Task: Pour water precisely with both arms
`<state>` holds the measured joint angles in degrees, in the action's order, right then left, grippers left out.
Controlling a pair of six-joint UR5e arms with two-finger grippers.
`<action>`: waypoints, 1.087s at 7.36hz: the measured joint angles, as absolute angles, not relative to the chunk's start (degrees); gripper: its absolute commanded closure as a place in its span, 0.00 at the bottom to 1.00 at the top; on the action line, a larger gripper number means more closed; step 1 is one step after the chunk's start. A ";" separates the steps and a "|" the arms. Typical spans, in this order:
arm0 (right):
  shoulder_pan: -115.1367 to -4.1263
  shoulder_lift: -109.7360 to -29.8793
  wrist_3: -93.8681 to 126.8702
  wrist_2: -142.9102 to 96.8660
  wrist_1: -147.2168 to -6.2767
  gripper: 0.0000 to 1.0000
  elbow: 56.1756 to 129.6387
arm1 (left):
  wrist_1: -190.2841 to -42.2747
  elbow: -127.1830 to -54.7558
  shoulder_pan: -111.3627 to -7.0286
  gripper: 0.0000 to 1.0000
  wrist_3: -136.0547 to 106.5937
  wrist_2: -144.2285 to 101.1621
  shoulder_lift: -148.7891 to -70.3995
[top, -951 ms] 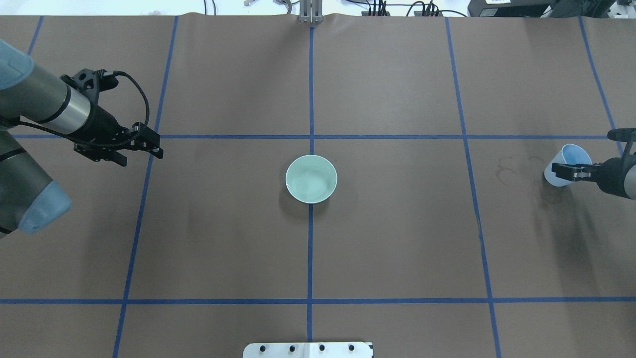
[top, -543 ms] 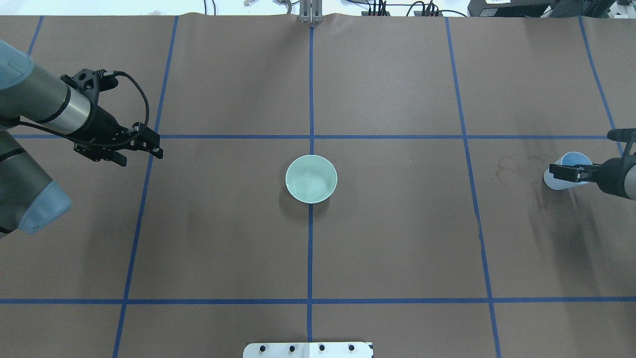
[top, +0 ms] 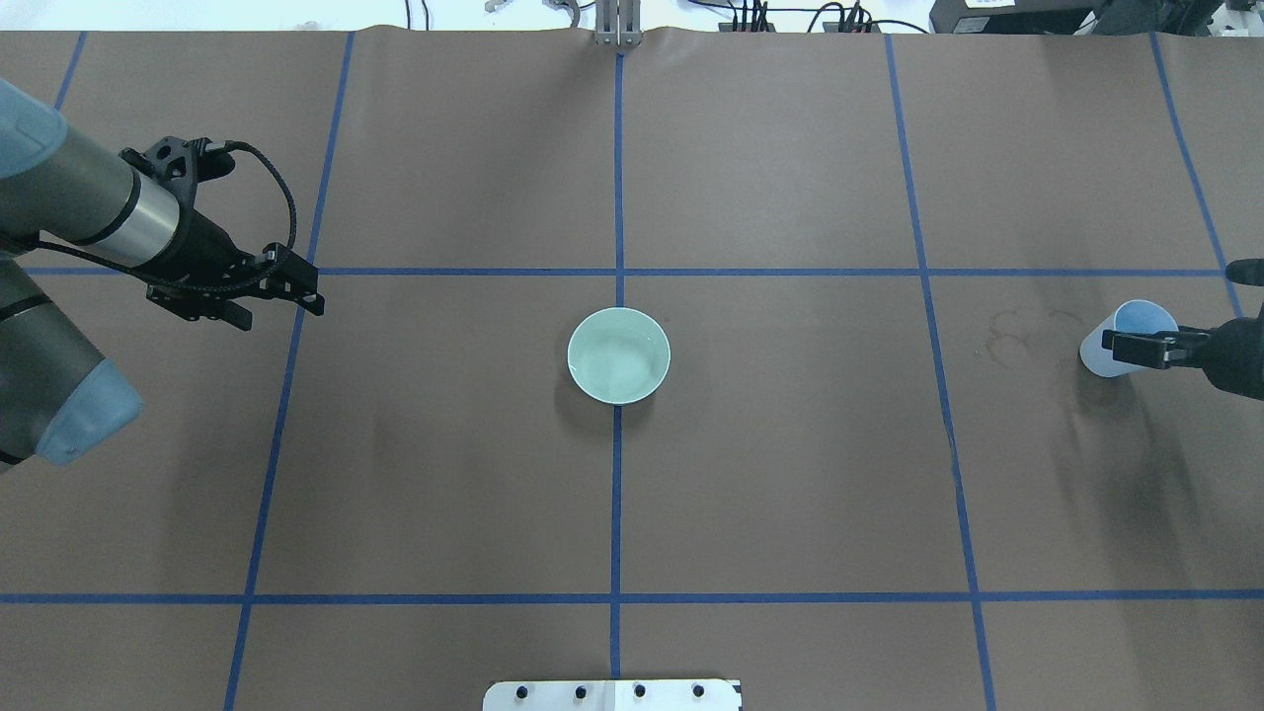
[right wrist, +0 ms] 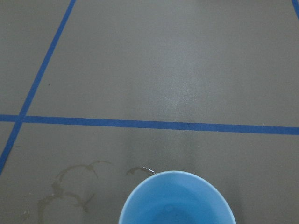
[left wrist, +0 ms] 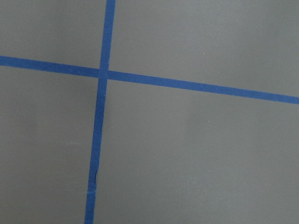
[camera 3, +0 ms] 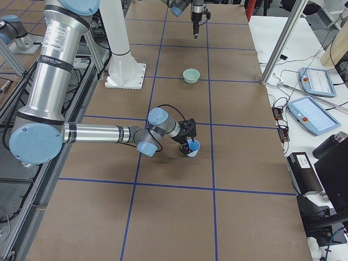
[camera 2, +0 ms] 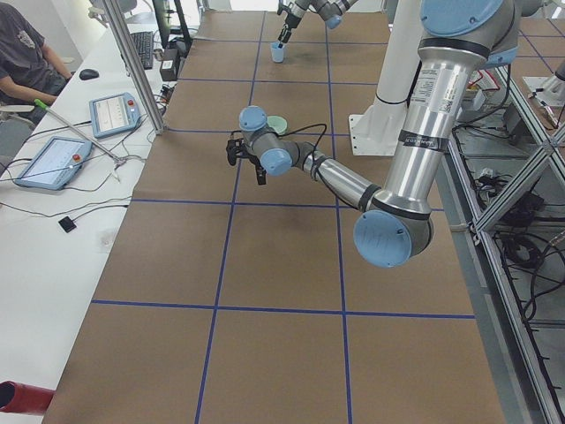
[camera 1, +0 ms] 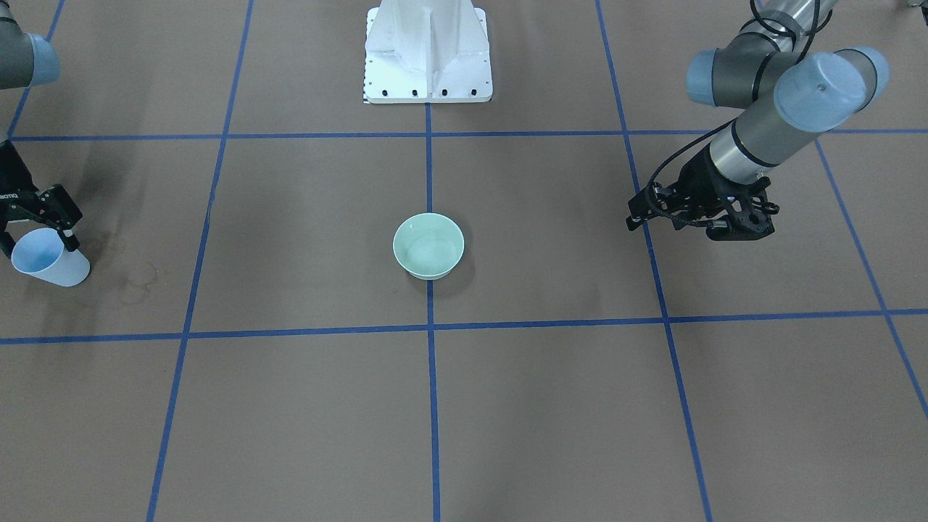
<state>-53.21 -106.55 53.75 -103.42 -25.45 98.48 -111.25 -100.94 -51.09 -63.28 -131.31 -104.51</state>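
Clear water (top: 620, 365) shows only as faint glints in the pale green bowl (top: 570, 355) at counter (top: 790, 474) centre; can't tell whether the blue cup (top: 1145, 318) holds any. Cup is at 3 o'clock from the bowl, well apart, with the right end effector (top: 1145, 349) open at its rim. Left end effector (top: 279, 304) at 10 o'clock, released, empty. Risk: the right fingers are still close to the cup — brushing it now could tip it, spilling leftovers by the dried stains (top: 1012, 336). Versus a second ago: cup shifted slightly, looks nearer the counter, right arm (top: 1239, 355) drawn toward the edge; bowl and left arm (top: 89, 197) unchanged.
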 measured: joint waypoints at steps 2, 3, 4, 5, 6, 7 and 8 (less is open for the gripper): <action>-64.56 -105.56 45.85 -116.01 -29.39 0.00 98.85 | -108.81 -101.50 -50.90 0.08 -63.53 -131.14 -105.60; -70.38 -103.92 41.30 -122.79 -34.28 0.00 99.02 | -105.33 -101.95 -50.53 0.08 -64.06 -130.86 -107.64; -75.10 -102.39 35.96 -128.71 -40.14 0.00 99.13 | -102.32 -101.86 -49.16 0.08 -65.40 -130.23 -110.73; -78.50 -100.72 30.34 -133.09 -46.59 0.00 99.26 | -100.76 -100.70 -46.24 0.08 -67.84 -128.16 -114.71; -80.78 -98.61 24.54 -135.97 -53.36 0.00 99.34 | -100.11 -98.31 -43.40 0.08 -70.25 -125.31 -119.13; -82.59 -96.51 17.68 -137.71 -60.47 0.00 99.42 | -99.89 -95.31 -41.37 0.08 -71.74 -123.68 -123.16; -84.06 -94.06 9.76 -138.44 -68.78 0.00 99.73 | -99.85 -91.60 -39.67 0.08 -72.40 -122.62 -126.98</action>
<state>-84.06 -94.06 9.76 -138.44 -68.78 99.73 -99.85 -91.60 -39.67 -72.40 -122.62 -126.98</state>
